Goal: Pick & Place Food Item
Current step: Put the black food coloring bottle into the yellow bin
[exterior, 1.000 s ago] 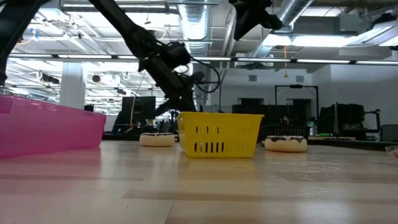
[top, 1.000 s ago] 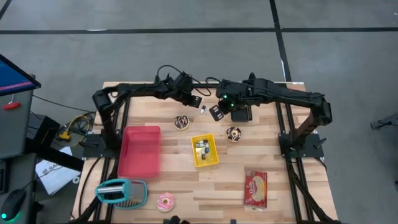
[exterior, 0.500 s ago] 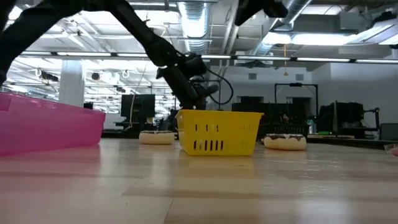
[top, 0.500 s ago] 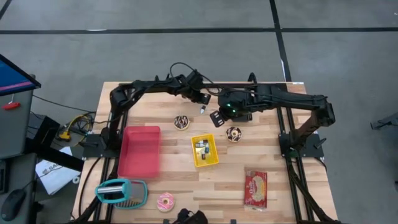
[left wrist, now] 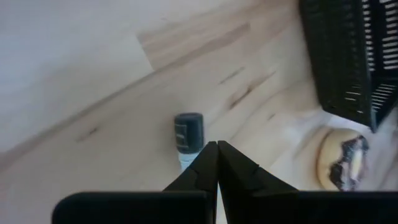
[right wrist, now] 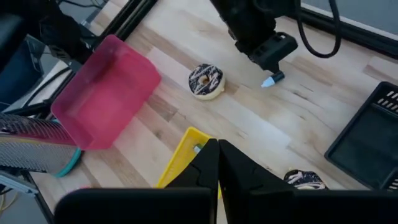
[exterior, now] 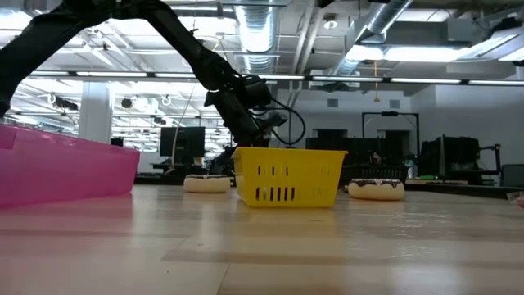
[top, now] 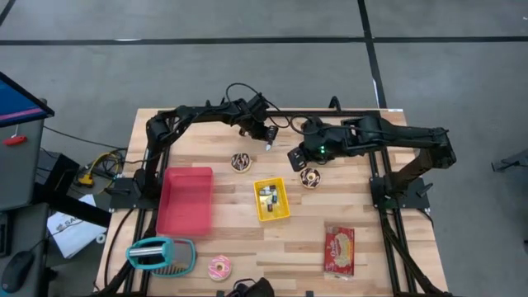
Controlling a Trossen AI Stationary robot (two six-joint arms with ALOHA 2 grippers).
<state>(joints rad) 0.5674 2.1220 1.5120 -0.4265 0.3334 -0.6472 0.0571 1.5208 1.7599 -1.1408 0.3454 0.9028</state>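
Note:
Two chocolate-iced donuts [top: 240, 162] [top: 310, 176] lie flat on the wooden table, on either side of a yellow basket [top: 282, 213]. A pink donut [top: 219, 267] and a red snack packet [top: 339, 249] lie near the front edge. A small white bottle with a dark cap [left wrist: 188, 134] lies on its side at the far middle. My left gripper [left wrist: 217, 144] is shut, its tips right beside the bottle. My right gripper [top: 294, 158] is shut with nothing in it, raised over the table between the bottle and the right donut. My left gripper comes slanting down from the far side, and its shut fingertips [left wrist: 208, 155] stand against the bottle's white body [left wrist: 185, 160]. I cannot tell whether they touch it. The bottle lies on the table.
A pink bin [top: 185, 200] stands left of the basket, and a teal-framed object [top: 161, 254] sits at the near left. A black tray [left wrist: 348, 56] lies at the far right, partly under my right arm. Bare wood shows between basket and packet.
My left gripper has stretched out and sunk toward the small bottle, still shut. My right gripper has risen and shifted a little over the table. The bottle and donuts have stayed in place.

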